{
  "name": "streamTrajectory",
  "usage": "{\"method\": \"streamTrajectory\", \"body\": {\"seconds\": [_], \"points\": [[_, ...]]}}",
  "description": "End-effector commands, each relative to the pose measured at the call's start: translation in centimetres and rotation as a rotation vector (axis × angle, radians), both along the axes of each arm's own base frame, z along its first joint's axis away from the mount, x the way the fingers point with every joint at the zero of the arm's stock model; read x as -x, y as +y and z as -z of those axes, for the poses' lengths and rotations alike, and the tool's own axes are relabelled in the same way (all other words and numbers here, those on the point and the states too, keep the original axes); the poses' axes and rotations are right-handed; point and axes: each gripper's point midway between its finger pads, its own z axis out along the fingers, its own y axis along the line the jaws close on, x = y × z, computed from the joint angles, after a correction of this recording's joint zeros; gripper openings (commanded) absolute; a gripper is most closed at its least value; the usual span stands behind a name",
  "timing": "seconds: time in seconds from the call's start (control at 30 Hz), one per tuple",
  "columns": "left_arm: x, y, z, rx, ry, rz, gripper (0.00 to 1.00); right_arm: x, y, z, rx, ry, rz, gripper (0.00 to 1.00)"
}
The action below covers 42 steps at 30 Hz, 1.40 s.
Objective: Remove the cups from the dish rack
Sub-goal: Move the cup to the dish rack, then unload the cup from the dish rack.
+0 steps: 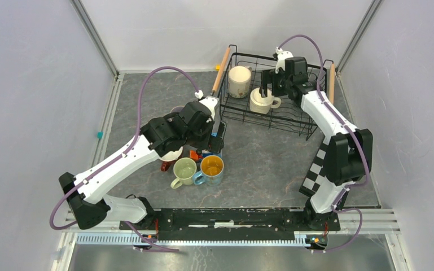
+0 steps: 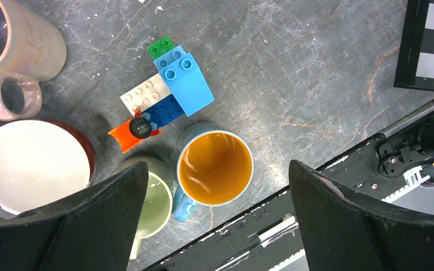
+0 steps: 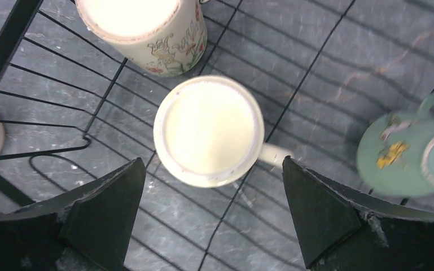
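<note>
The dish rack (image 1: 286, 119) stood at the upper centre-right of the top view on the grey bench (image 1: 259, 164), with wooden handles (image 1: 222, 69) along its two sides. In its upper left part it held a tall cream floral mug (image 1: 240, 81). A short cream mug (image 1: 262, 100) sat just below and right of that one, and both were upside down. At the right edge of the right wrist view a teal mug (image 3: 406, 147) lay over the rack's wires; whether it stood upright could not be told. The right tool (image 3: 213, 164) hung over the short cream mug, fingers spread wide, holding nothing.

Outside the rack, at lower centre-left of the top view, a pale green mug (image 1: 184, 169) and a blue mug (image 1: 212, 167) with an orange inside stood just beside each other, both empty. A dark red mug (image 2: 34, 164) with a white inside and a pearly pink mug (image 2: 17, 51) stood near a cluster of toy blocks (image 2: 166, 93). The left tool (image 2: 219, 165) hung above the blue mug, fingers wide, gripping nothing.
</note>
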Motion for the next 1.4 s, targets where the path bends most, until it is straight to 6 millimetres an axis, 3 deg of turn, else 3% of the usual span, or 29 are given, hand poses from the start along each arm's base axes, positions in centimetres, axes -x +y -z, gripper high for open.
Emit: {"method": "streamTrajectory", "body": {"seconds": [0.0,0.3,0.57,0.9,1.37], "points": [[-0.1,0.4,-1.6,0.017,-0.056,0.034,1.00,-2.2,0.2,0.0,0.138,-0.064,-0.176,0.98],[0.0,1.1,-1.8,0.006,-0.058,0.027,1.00,-3.4,0.9,2.6,0.191,-0.038,-0.380,0.98],[-0.1,1.2,-1.9,0.005,-0.059,0.025,1.00,-3.4,0.1,4.4,0.172,0.012,-0.355,0.98],[-0.2,1.1,-1.8,0.002,-0.054,0.023,1.00,-1.9,0.3,6.6,0.103,0.075,-0.383,0.98],[-0.3,1.0,-1.6,-0.003,-0.049,0.024,1.00,-0.9,0.9,5.7,-0.096,0.052,-0.424,0.98]]}}
